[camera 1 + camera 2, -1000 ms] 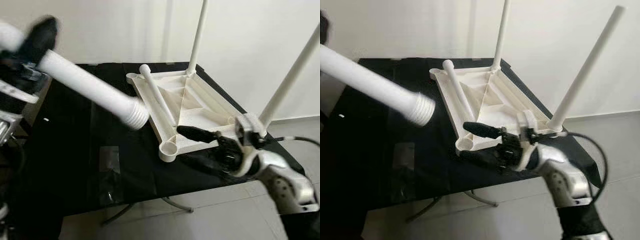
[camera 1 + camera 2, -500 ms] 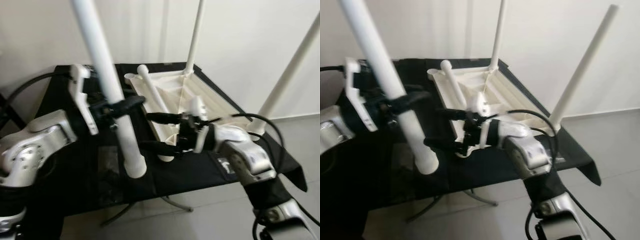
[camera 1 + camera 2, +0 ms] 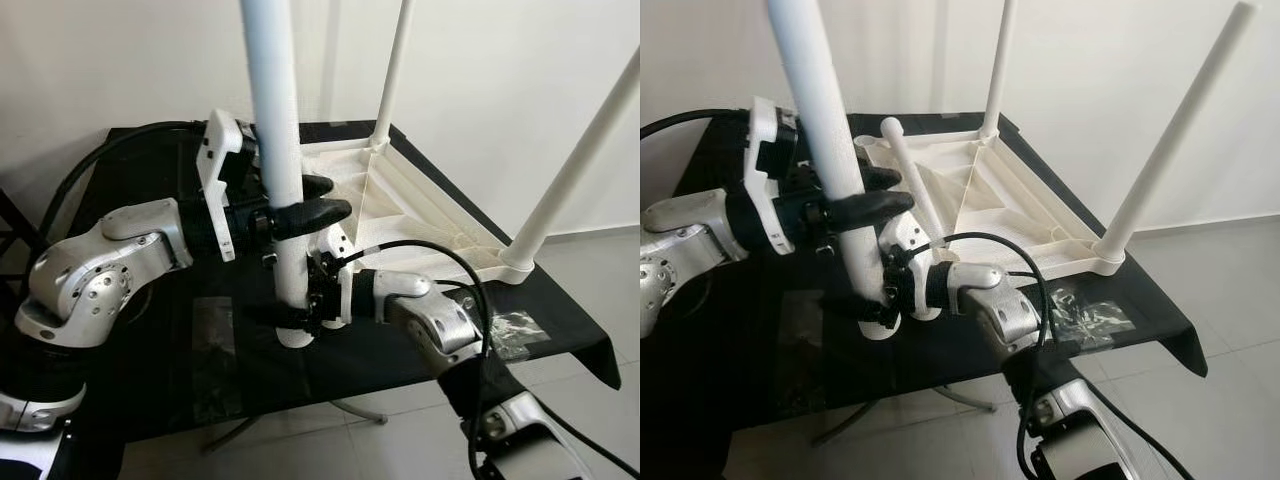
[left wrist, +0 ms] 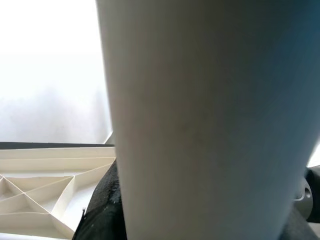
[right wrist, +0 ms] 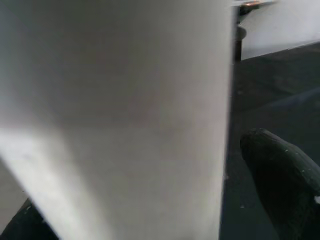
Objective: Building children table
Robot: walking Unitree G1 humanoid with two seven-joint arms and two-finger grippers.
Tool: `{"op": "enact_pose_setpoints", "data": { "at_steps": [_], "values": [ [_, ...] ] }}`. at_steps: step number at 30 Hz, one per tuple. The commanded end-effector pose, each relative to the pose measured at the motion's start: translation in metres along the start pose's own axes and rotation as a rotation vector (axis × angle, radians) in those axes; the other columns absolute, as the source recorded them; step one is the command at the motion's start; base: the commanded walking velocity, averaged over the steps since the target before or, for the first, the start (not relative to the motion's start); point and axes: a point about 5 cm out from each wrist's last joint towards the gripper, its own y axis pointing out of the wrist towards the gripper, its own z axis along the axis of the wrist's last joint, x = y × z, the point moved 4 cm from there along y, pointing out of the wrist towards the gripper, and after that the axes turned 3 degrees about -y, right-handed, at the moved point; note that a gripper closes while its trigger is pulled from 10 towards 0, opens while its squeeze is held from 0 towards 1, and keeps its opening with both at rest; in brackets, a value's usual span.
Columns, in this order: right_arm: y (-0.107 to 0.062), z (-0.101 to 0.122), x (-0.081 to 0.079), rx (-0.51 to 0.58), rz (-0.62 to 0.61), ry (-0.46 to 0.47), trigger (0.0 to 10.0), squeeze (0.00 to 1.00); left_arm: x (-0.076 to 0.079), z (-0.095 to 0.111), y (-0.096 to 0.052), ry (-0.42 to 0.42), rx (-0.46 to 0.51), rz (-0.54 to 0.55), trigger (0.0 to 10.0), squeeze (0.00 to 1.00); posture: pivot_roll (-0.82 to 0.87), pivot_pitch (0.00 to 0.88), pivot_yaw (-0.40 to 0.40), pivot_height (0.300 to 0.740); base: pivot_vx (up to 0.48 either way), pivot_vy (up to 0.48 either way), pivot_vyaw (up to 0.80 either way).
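A black-covered bench [image 3: 150,390] carries the work. Near its front edge the right claw [image 3: 297,290] is closed around the lower part of an upright white table leg [image 3: 278,150], a smooth plastic tube whose base hovers beside the near-left corner socket of the inverted white tabletop [image 3: 420,215]. Higher on the same leg, the left claw [image 3: 305,200] is clamped on it with both black fingers [image 3: 315,212] wrapped round the tube. The tabletop lies underside up, showing ribbed bracing, with a loose leg [image 3: 908,170] lying across it. Two fitted legs stand upright, one at the right corner [image 3: 575,165], one at the far corner [image 3: 393,70]. The left wrist view shows the rib pattern [image 4: 35,195] at close range; a crumpled clear plastic wrapper [image 3: 1090,312] lies at the right.
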Motion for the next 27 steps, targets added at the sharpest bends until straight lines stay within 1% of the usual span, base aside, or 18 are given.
{"op": "enact_pose_setpoints", "data": {
  "at_steps": [1, 4, 13, 14, 15, 17, 27],
  "values": [
    [0.009, 0.003, -0.009, 0.002, 0.053, -0.052, 10.0, 0.0, 0.007, 0.0, 0.01, -0.001, 0.004, -0.063, 10.0, 0.0, -0.23, 0.0, -0.071, 0.74, 0.0, 0.0, 0.0],
    [0.015, 0.008, -0.015, 0.023, 0.079, -0.068, 10.0, 0.0, 0.008, -0.004, 0.015, -0.004, -0.007, -0.082, 10.0, 0.0, -0.23, 0.0, -0.067, 0.74, 0.0, 0.0, 0.0],
    [0.019, 0.011, -0.016, 0.033, 0.082, -0.077, 10.0, 0.0, 0.009, -0.006, 0.02, -0.009, -0.01, -0.107, 10.0, 0.0, -0.23, 0.0, -0.063, 0.74, 0.0, 0.0, 0.0],
    [0.019, 0.011, -0.015, 0.036, 0.08, -0.076, 3.9, 0.0, 0.009, -0.006, 0.021, -0.009, -0.011, -0.11, 10.0, 0.0, -0.23, 0.0, -0.063, 0.74, 0.0, 0.0, 0.0],
    [0.02, 0.011, -0.015, 0.04, 0.079, -0.073, 0.2, 0.0, 0.009, -0.007, 0.021, -0.009, -0.012, -0.112, 10.0, 0.0, -0.23, 0.0, -0.062, 0.74, 0.0, 0.0, 0.0],
    [0.02, 0.011, -0.015, 0.041, 0.079, -0.073, 0.0, 0.0, 0.009, -0.007, 0.021, -0.009, -0.013, -0.112, 10.0, 0.0, -0.23, 0.0, -0.06, 0.74, 0.0, 0.0, 0.0],
    [0.021, 0.012, -0.015, 0.052, 0.084, -0.077, 0.0, 0.0, 0.009, -0.008, 0.024, -0.002, -0.012, -0.12, 10.0, 0.0, -0.23, 0.0, -0.057, 0.74, 0.0, 0.0, 0.0]
  ]
}}
